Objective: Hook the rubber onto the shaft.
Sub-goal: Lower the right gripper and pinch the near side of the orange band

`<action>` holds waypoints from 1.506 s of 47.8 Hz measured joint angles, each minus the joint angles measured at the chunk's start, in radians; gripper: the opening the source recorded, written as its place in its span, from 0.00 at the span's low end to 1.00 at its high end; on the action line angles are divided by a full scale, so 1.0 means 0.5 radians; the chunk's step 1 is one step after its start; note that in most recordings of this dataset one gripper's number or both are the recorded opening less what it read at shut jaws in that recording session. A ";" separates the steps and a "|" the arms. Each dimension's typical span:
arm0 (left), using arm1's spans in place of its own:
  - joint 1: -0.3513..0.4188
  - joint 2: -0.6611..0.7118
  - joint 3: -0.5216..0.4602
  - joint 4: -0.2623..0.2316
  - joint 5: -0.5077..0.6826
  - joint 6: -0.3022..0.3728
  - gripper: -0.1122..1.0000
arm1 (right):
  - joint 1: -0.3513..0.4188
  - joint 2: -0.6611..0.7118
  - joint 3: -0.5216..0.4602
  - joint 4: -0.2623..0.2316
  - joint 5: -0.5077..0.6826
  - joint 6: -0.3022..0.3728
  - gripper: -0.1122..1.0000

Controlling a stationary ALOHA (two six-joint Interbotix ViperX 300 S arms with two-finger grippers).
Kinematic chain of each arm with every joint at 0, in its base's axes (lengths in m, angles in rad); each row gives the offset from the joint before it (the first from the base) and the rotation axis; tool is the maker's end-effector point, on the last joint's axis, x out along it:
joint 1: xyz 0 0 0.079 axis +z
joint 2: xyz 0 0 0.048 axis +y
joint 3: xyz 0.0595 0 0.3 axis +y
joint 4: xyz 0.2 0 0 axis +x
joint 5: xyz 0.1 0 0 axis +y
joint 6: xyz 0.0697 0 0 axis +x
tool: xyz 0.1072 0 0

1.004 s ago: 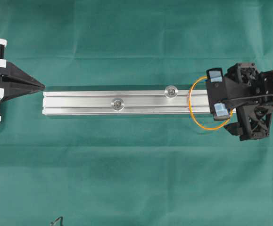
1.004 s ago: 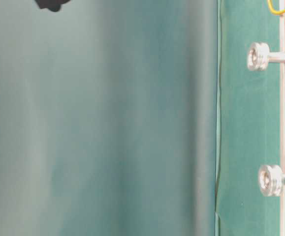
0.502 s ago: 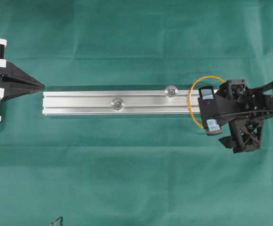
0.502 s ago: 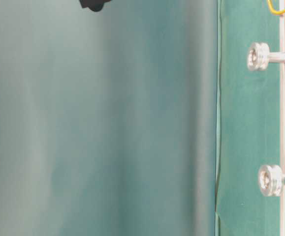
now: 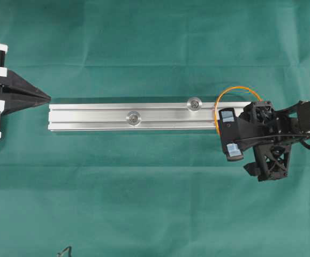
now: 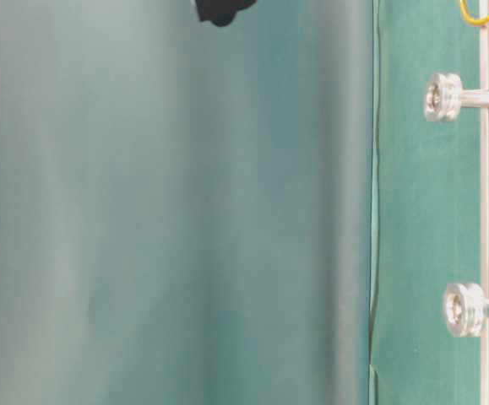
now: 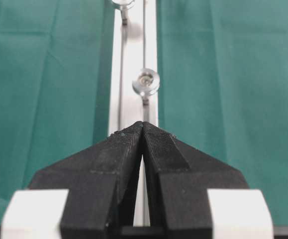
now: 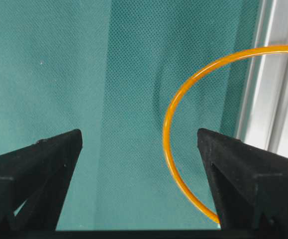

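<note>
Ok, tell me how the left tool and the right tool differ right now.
The left tool is shut, its tips meeting; the right tool stands wide open. The left tool sits just off one end of the aluminium rail, away from the rubber band; the right tool hangs over the band at the other end. Both hold nothing.

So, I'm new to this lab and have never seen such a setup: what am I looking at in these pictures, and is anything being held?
Two robot arms face each other over a green cloth. One camera looks straight down, one sits at table level, and one rides on each wrist. On the cloth lies an aluminium rail with two small shafts standing on it. A thin orange rubber band lies loose across the rail's end. The right gripper hangs open over it, holding nothing. The left gripper is shut and empty, parked at the rail's other end.
</note>
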 measured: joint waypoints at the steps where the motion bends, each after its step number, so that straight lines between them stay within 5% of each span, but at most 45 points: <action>1: 0.000 0.000 0.000 -0.003 0.000 0.000 0.10 | 0.003 0.006 0.003 0.003 -0.003 0.000 0.97; 46: 0.000 0.000 -0.003 0.000 0.000 -0.006 0.10 | 0.006 0.107 0.034 0.015 -0.107 0.000 0.92; 51: 0.000 0.000 0.000 0.000 0.000 -0.006 0.10 | 0.006 0.110 0.034 0.015 -0.104 0.000 0.82; 66: 0.000 0.000 0.000 0.000 0.000 -0.006 0.10 | 0.006 0.132 0.037 0.018 -0.101 0.000 0.18; 72: 0.000 0.000 0.000 -0.003 0.000 -0.006 0.10 | 0.006 0.132 0.034 0.015 -0.104 0.046 0.17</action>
